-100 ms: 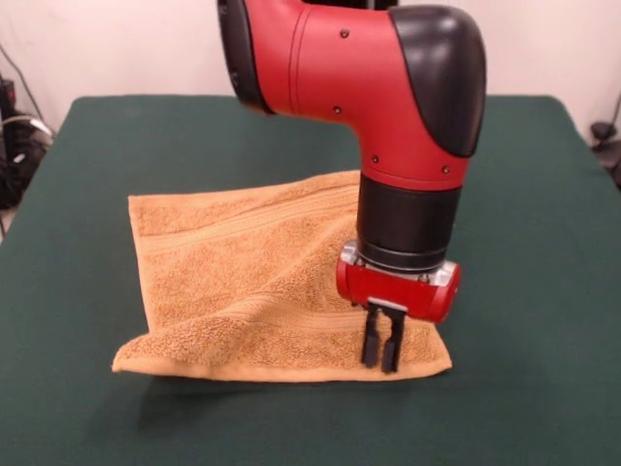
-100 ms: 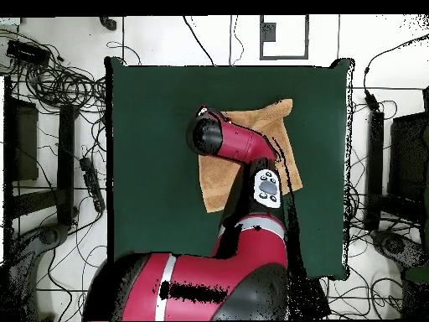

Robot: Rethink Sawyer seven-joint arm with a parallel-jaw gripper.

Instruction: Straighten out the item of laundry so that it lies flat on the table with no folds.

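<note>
Towel [image 1: 243,282], orange-tan and rumpled with its near edge folded, lies under the pressed-together pincer [image 1: 381,354].

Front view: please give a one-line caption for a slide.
Sawyer pincer lowered onto the near edge of a rumpled orange-tan towel on the green table.

You find no readable text, label, brand, number or sign in either view: nothing legible stands on the arm [image 1: 388,87], the towel [image 1: 243,282] or the table [image 1: 543,243].
</note>
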